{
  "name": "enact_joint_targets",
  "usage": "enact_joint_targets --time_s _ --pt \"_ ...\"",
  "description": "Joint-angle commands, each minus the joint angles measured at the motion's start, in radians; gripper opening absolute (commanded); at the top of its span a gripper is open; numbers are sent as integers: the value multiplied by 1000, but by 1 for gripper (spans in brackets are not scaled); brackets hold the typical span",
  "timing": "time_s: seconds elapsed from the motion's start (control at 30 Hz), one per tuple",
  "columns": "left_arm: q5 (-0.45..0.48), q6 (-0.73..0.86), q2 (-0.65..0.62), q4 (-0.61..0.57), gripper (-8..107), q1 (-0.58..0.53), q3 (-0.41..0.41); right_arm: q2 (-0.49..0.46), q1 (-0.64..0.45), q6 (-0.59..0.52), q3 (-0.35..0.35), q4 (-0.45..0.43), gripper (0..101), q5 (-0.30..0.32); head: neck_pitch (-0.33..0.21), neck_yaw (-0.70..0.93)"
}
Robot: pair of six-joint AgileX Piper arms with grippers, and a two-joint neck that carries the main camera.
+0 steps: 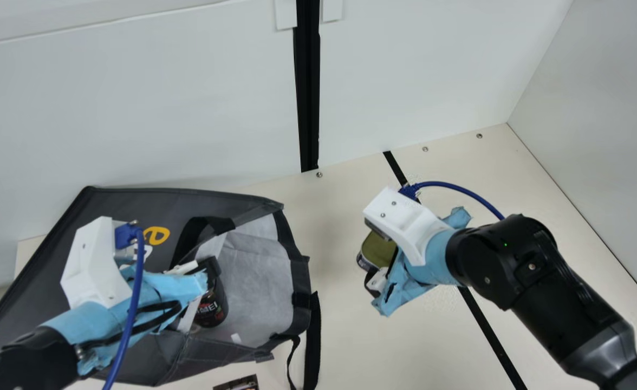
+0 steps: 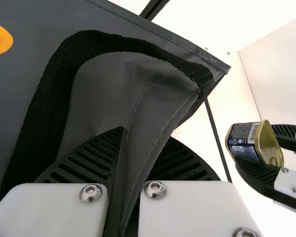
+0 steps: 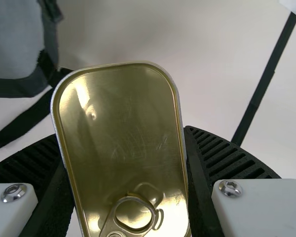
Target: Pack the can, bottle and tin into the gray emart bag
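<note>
Right gripper (image 3: 121,133) clamps the tin (image 2: 244,140) by opposite sides — rigid, likely slick, best held there — left gripper (image 2: 145,134) pinching floppy bag (image 1: 112,206).

The gray emart bag (image 1: 118,211) is showing charcoal cloth, a yellow letter (image 1: 156,235), black woven trim and a pale gray lining (image 1: 259,271). Inside the bag, a dark container (image 1: 213,306) is carrying white lettering and touches of red. Right of the bag, the tin (image 3: 113,113) is gleaming gold on its lid, its side wearing navy with white print. Around the bag, the table (image 1: 340,346) is showing cream; a black stripe (image 1: 485,325) is crossing it on the bag's right
</note>
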Motion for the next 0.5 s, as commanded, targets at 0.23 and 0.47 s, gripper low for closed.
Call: enact_joint_targets --time_s 0.23,0.47 --pt "0 0 0 0 10 0 0 -11 106 66 0 -24 0 20 -23 -1" --pt "0 0 0 0 10 0 0 -22 180 121 8 -41 0 28 -23 -1"
